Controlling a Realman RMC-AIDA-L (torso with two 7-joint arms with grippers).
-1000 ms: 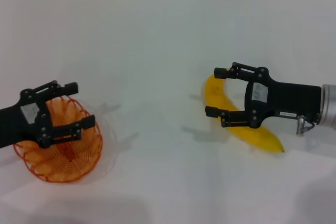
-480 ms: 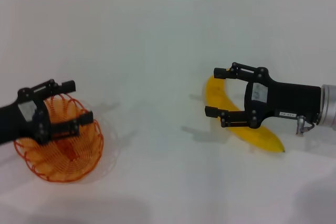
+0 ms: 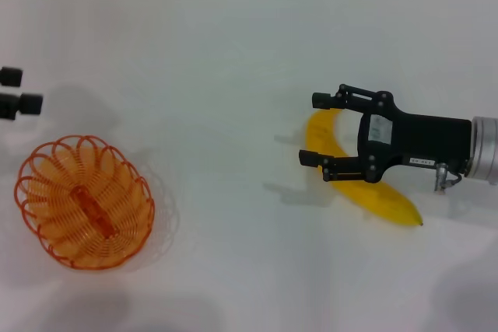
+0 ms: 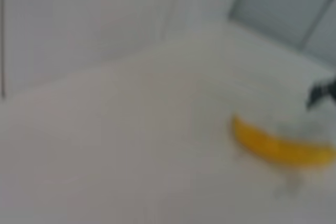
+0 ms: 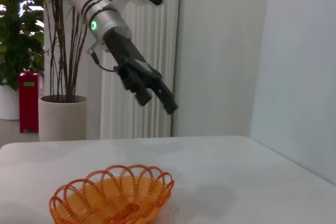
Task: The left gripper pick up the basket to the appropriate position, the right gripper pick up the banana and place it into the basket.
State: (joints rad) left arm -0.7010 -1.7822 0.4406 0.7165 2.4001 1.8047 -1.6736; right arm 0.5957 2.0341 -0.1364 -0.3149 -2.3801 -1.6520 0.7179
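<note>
The basket [image 3: 84, 201] sits on the white table [image 3: 233, 75] at my left, nothing in it that I can make out. My left gripper [image 3: 17, 92] hangs above and beyond it, clear of the rim; its jaws are open. My right gripper [image 3: 314, 130] stretches flat over the banana [image 3: 366, 186], jaws wide apart, gripping nothing, the fruit lying on the table.
</note>
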